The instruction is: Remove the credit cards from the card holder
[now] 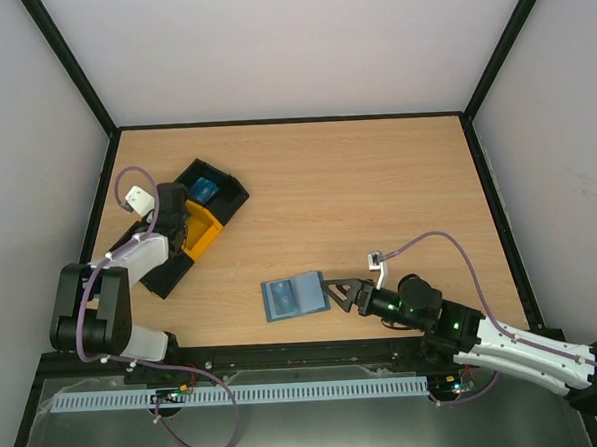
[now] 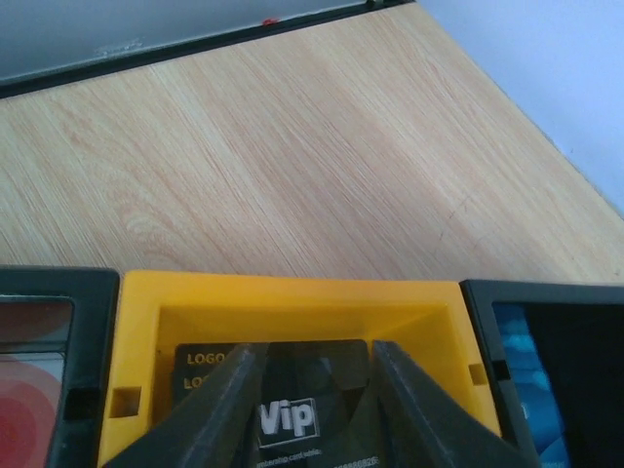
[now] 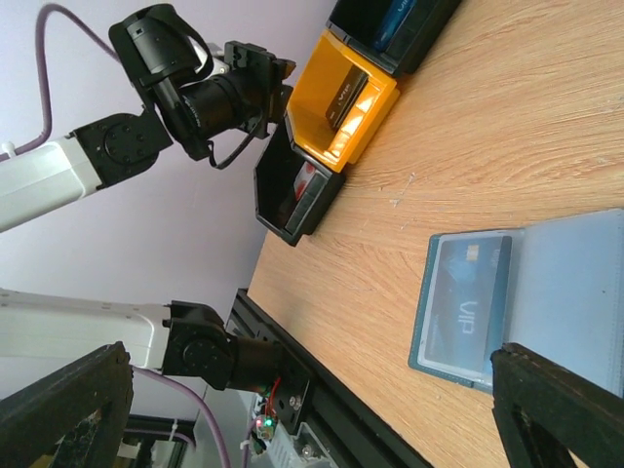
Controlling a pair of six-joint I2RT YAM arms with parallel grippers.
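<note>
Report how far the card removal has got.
Done: a dark "Vip" card lies in the yellow plastic tray, a white-and-red card in the black tray beside it. In hand: nothing; the left gripper is open over the yellow tray, the right gripper open at the edge of the flat blue-grey wallet. Left: a grey-blue "VIP" card still in its slot.

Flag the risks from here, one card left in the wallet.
1. The card holder lies loose on the table; with the left gripper away at the yellow tray, pulling the card may just drag it along.
2. The card sits flat in its slot, so the open right gripper could pinch the flap too.
</note>
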